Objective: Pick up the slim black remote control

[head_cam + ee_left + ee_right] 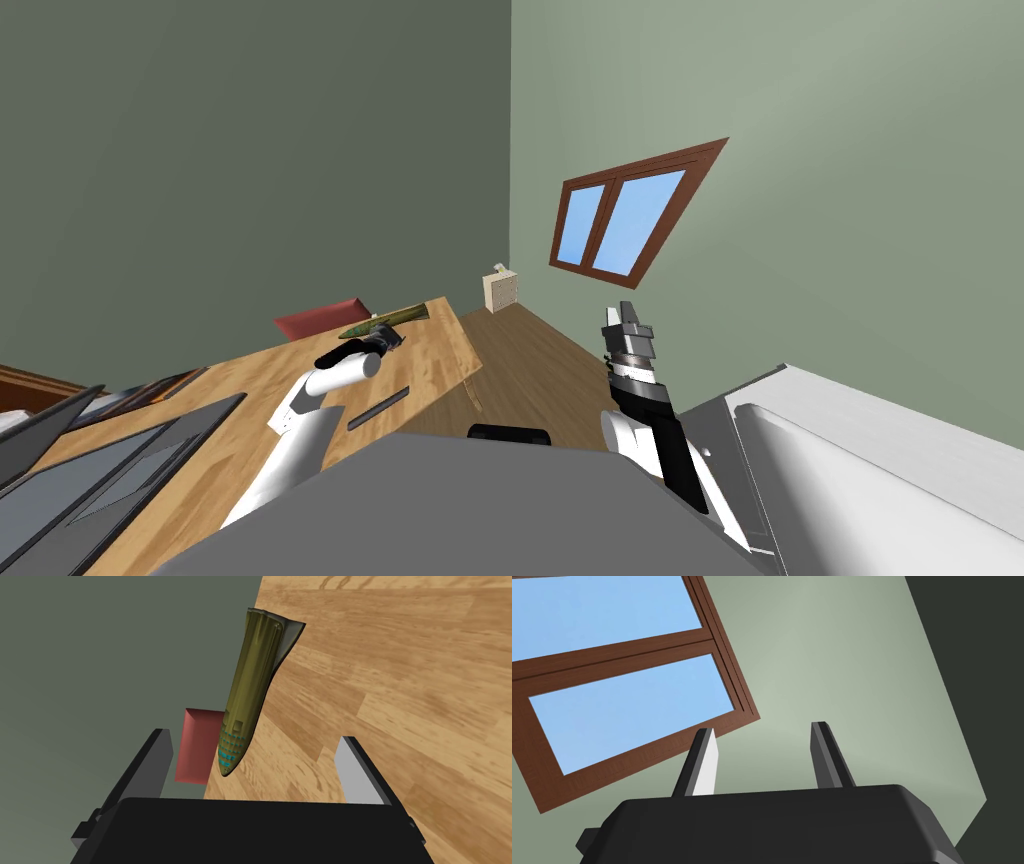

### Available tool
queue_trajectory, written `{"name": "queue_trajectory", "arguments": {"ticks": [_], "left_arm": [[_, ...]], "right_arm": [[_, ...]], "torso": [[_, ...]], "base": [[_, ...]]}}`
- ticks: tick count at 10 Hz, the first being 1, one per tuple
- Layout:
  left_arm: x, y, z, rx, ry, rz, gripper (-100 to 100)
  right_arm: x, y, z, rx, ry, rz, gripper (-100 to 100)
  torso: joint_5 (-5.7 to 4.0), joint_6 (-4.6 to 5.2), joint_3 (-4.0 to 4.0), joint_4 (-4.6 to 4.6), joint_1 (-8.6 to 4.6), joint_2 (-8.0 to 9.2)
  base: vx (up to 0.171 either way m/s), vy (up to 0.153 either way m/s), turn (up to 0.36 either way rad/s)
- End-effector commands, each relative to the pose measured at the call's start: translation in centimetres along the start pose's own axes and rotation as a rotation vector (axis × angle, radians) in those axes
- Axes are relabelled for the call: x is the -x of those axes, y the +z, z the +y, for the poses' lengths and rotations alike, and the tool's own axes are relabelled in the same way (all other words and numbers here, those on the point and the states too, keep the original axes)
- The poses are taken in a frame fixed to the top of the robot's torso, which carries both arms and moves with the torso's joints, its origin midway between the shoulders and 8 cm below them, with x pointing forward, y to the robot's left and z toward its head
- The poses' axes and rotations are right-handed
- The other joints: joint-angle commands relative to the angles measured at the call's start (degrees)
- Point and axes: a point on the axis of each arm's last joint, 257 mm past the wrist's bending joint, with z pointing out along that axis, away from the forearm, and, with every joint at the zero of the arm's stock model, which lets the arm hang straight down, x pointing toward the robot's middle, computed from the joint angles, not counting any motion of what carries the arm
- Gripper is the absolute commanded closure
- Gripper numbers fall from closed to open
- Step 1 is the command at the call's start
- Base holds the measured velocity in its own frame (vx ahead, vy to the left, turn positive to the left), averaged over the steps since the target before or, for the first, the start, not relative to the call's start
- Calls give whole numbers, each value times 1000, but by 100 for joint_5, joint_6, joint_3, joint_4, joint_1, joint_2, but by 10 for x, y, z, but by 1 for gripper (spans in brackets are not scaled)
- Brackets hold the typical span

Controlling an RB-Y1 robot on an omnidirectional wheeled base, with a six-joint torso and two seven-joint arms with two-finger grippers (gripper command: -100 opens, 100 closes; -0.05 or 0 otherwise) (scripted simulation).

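Note:
A slim dark remote [380,407] lies flat on the wooden table [440,355] near its front edge, just beside my left forearm. My left gripper [388,338] is farther back over the table and stands open. In the left wrist view its fingers [356,768] flank the near end of a different thing, a long olive-green pointed object with teal markings, without touching it. That olive object [386,319] lies along the table's far edge. My right gripper [626,318] is raised to the right of the table, open and empty [762,731].
A red flat object [320,318] lies behind the table's far edge, seen also as a red block [197,746] beside the olive object. Dark flat panels [100,470] cover the table's left end. A small beige cabinet [501,290] stands in the corner. White furniture [880,470] is at right.

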Motion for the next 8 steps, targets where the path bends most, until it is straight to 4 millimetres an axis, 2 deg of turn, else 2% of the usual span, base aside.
{"name": "queue_trajectory", "arguments": {"ticks": [1,2,4,5,6,7,8], "left_arm": [[11,2,18,59,-16,-27,-100],[27,5,33,108,-49,-56,-100],[29,3,41,141,-49,-66,-100],[45,4,58,197,-81,-95,-100],[46,2,65,224,-81,-103,-100],[60,1,82,278,-111,-129,-100],[62,-1,88,305,-112,-137,-100]], "right_arm": [[0,0,0,0,0,0,0],[0,0,0,0,0,0,0],[0,0,0,0,0,0,0],[0,0,0,0,0,0,0],[0,0,0,0,0,0,0],[0,0,0,0,0,0,0],[0,0,0,0,0,0,0]], "torso": [[0,0,0,0,0,0],[1,-5,1,0,3,1],[2,-8,3,1,8,5],[1,-8,2,1,0,2],[0,0,2,1,0,3],[1,-8,3,1,2,5],[3,-4,6,2,12,10]], "base": [[-15,34,-137],[-24,43,-259],[-18,33,-32],[-21,23,-242],[-24,34,-116],[-40,60,-179],[-36,54,-98]]}}
